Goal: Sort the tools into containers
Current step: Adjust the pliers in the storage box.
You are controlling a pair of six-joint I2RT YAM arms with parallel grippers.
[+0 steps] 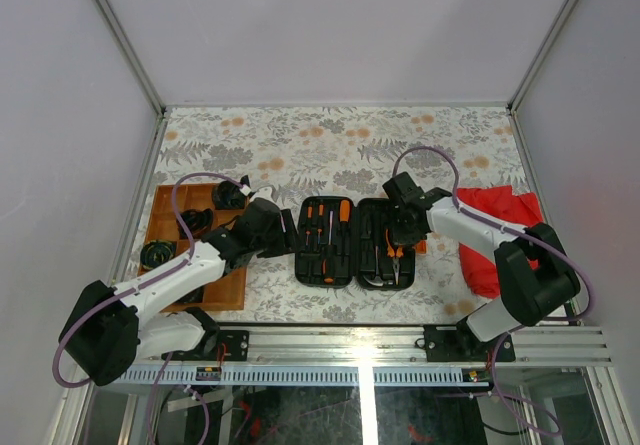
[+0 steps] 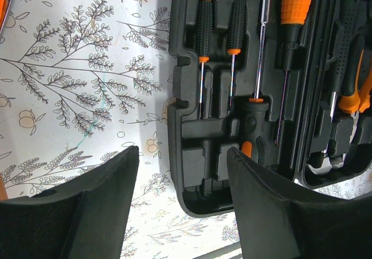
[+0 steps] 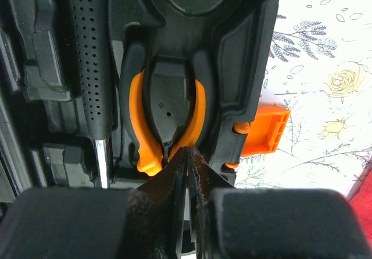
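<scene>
Standing by the table, I see the black tool case [image 1: 322,265] lying open and flat on the floral tablecloth [image 1: 330,145], both halves facing up. The wooden tray [image 1: 163,210] sits to the left of the case. A red cloth [image 1: 495,227] lies bunched to its right.

The left arm reaches in from the tray side. The left gripper [image 2: 183,154] hangs over the case's left rim, about midway along it. Its fingers [image 2: 99,212] stand well apart with nothing between them; through the gap I see only tablecloth and the moulded edge of the case. Just past it, in the case's left half, the screwdrivers [image 2: 203,20] lie side by side in their slots, with black-and-orange handles and thin steel shafts.

The right arm bends in over the case's right half. The right gripper [image 3: 187,154] is pinched nearly together, with only a hairline slit left and nothing that I can see caught in it. Its tips sit right by the joint of the pliers [image 3: 168,113], which lie nested in their recess. Whether the tips touch the handles I cannot tell. The dotted black handle of the hammer [image 3: 90,67] lies in the slot beside the pliers, further into the case. The orange latch [image 3: 264,131] juts from the case's outer right edge, over the tablecloth.
</scene>
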